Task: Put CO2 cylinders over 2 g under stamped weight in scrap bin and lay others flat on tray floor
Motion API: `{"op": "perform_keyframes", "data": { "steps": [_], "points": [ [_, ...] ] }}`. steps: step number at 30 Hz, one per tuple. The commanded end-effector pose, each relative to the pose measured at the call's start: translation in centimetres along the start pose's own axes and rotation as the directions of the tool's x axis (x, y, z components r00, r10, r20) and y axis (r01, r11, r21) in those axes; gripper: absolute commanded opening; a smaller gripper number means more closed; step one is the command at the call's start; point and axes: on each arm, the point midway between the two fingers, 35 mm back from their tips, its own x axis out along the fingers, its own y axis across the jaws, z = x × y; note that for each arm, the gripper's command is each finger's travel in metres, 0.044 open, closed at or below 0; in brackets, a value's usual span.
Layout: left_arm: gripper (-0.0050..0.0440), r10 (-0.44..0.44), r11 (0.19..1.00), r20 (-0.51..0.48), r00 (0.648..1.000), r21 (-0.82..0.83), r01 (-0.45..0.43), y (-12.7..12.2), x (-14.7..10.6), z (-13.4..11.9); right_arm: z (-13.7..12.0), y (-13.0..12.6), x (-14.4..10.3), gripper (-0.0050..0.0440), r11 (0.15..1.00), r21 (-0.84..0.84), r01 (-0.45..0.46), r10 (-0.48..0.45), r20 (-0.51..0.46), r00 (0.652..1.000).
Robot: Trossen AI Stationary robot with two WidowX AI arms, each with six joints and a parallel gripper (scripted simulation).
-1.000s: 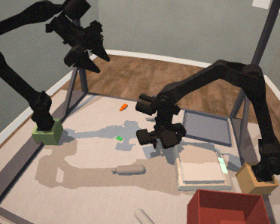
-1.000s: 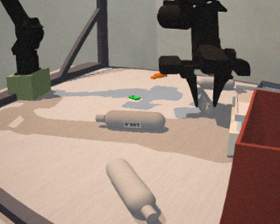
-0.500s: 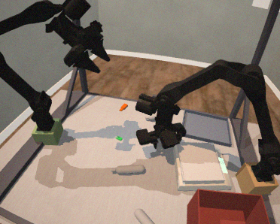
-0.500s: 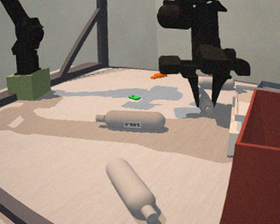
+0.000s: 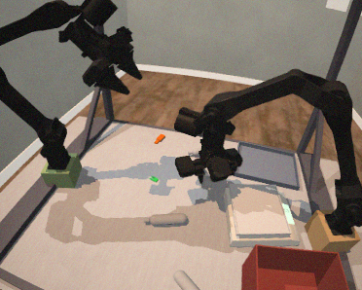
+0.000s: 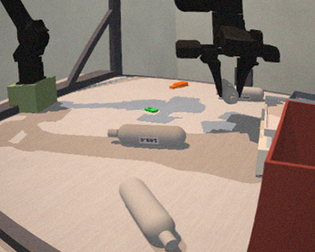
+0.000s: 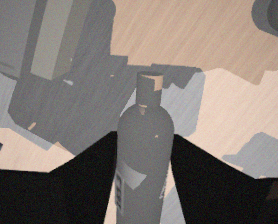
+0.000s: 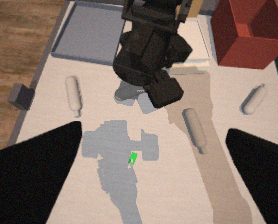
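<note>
L gripper [image 5: 201, 178] [image 6: 230, 96] [image 7: 145, 136] [image 8: 142, 92] pinching a CO2 cyl. [image 6: 229, 91] [image 7: 145, 155] [image 8: 126, 93] by its sides — R gripper [image 5: 134, 85] [image 8: 154, 129] spread wide.

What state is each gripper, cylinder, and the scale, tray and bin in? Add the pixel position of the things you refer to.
Left gripper [image 5: 201, 180] [image 6: 230, 95] [image 7: 145, 135] [image 8: 137, 92]: shut on a cylinder [image 6: 229, 97] [image 7: 145, 165] [image 8: 129, 93]
Right gripper [image 5: 135, 85] [image 8: 155, 131]: open
Far cylinder [image 6: 255, 94] [image 8: 73, 94]: lying
Middle cylinder [image 5: 167, 220] [image 6: 153, 135] [image 8: 195, 129]: lying
Near cylinder [image 5: 187, 279] [image 6: 145, 211] [image 8: 255, 99]: lying
Scale [image 5: 260, 209] [image 8: 200, 40]: unloaded, display lit
Tray [image 5: 268, 165] [image 8: 90, 32]: no cylinders
Bin [image 5: 297, 250] [image 6: 296, 188] [image 8: 242, 55]: upright, floor partly hidden

Plain grey-green walls [image 5: 204, 34] [image 6: 148, 41] meet in a corner behind the pale bench [image 5: 117, 253] [image 6: 73, 177] [image 7: 240, 45]. A white skirting board [image 5: 195, 74] runs along their foot, above a brown wood-look floor [image 5: 263, 112] [image 8: 20, 45]. Light casts hard-edged, overlapping shadows, some bluish grey, others tan, across the bench's surface
</note>
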Motion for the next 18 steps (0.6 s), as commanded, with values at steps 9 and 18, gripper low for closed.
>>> {"op": "perform_keyframes", "data": {
  "steps": [9,18],
  "points": [
    [-0.0050,-0.016,1.000,-0.016,1.000,0.001,0.016,-2.5,-0.8,-0.9,0.3,0.0,-0.4,0.0440,1.000,0.004,-0.003,0.003,0.013,1.000],
    [-0.0050,-0.039,0.999,-0.038,0.999,0.003,0.039,-2.6,-5.1,-1.2,0.3,0.0,-0.4,0.0440,1.000,0.004,-0.003,0.003,0.013,1.000]
  ]
}}
